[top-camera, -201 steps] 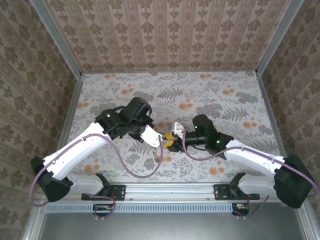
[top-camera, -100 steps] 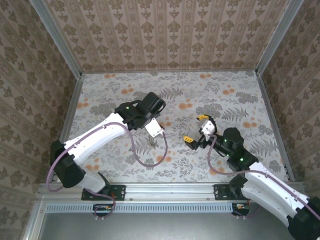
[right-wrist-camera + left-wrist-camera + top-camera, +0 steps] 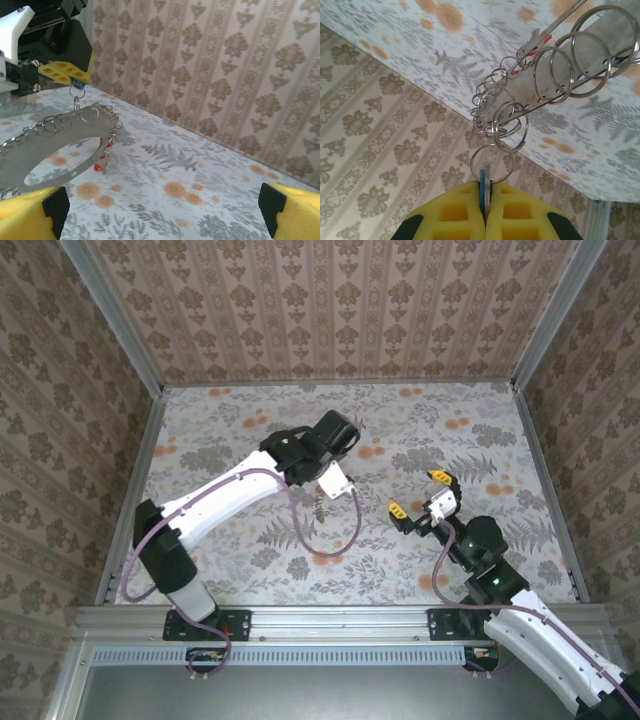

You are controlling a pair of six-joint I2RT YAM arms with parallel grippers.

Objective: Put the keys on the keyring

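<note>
Left gripper (image 3: 485, 202): mid-table, yellow pads pressed together, pinching the blue key (image 3: 483, 186) by its head. Keyring (image 3: 87, 127): silver rings strung along a flat metal band, dangling from that key's ring. A red key (image 3: 102, 162) hangs from its near edge. Right gripper (image 3: 418, 494): to the right, well apart, fingers spread wide, holding nothing.

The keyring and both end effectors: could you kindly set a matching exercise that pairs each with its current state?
Things:
1. left end effector
2. right end effector
3. keyring
4. red key

States:
A. open, holding nothing
B. hangs off the keyring
C. shut on the blue key
D. dangles from the blue key by a ring

Pairs: 1-C, 2-A, 3-D, 4-B
</note>
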